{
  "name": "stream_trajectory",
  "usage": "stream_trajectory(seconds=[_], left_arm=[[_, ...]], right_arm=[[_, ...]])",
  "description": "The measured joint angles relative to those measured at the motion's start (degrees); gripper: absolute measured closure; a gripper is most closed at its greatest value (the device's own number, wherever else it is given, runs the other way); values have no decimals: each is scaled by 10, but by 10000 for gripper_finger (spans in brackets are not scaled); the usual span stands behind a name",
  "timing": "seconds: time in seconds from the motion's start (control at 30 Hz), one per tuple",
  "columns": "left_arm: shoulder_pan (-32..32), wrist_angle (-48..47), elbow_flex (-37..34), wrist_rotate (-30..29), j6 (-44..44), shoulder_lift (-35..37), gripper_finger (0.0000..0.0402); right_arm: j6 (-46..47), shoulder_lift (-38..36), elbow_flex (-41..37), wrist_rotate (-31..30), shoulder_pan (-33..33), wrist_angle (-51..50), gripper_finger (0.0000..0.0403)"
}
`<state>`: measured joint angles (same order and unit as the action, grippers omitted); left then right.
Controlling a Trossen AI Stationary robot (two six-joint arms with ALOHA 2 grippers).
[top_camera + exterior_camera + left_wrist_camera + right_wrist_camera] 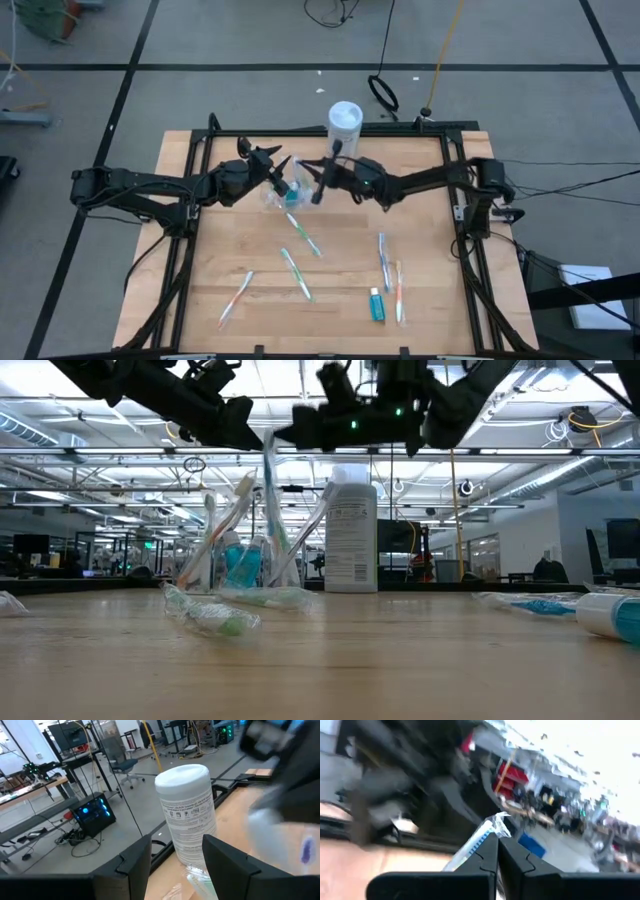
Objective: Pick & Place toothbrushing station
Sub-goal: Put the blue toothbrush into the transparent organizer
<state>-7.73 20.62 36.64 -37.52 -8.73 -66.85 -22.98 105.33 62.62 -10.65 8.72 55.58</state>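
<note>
- Left hand (pixel 281 178) sits over the far-middle of the table (pixel 220 250), fingers spread apart w/ nothing between them; in the left wrist view the two dark fingers (pixel 132 865) stand apart, white wipes canister (pixel 189 810) seen in the gap beyond.
- Right hand (pixel 322 180) is just beside the left one, coming in from the right side; clenched on a wrapped toothbrush (pixel 479 840), its wrapper end sticking out past the closed fingertips in the right wrist view.
- Clear plastic cup (pixel 245 565) stands on the table under/between both hands, just in front of the canister (pixel 344 120). Low view: several brushes stand tilted in it, plus something teal inside; can't tell exactly what.
- Held brush (pixel 270 490) hangs near upright over the cup in low view.
- Still lying flat on the table: green/white brush (pixel 304 234) near the cup, another (pixel 297 274) nearer mid-table, orange-ish one (pixel 236 298) toward front left, blue one (pixel 383 258) and orange one (pixel 399 292) front right.
- Teal toothpaste tube (pixel 376 304) lies beside the orange brush, front right, white cap toward the far side.
- Low view also shows a wrapped green brush (pixel 210 615) lying in front of the cup.
</note>
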Motion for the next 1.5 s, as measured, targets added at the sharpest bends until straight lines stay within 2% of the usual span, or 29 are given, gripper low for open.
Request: stream_trajectory(seconds=[0.2,0.43,0.63,0.73,0.9,1.03,1.23,1.33,1.5], left_arm=[[0,-29,0,0,3,0,218],[0,-52,0,0,23,0,218],[0,-66,0,0,52,0,218],[0,-75,0,0,65,0,218],[0,-77,0,0,66,0,218],[1,-88,0,0,78,0,218],[3,-95,0,1,78,0,218],[3,-94,0,1,77,0,218],[3,-94,0,1,77,0,218]], right_arm=[[20,22,-1,-31,19,32,403],[-39,12,-1,-32,23,35,403],[14,13,-2,-27,20,-83,403],[8,11,-2,-22,12,-106,403],[-72,11,-2,-86,1,-6,403],[-107,10,-1,-92,0,26,403],[-101,10,-1,-90,0,-16,403],[-60,11,-1,-83,-1,-68,403],[8,10,0,-16,-2,-172,403]])
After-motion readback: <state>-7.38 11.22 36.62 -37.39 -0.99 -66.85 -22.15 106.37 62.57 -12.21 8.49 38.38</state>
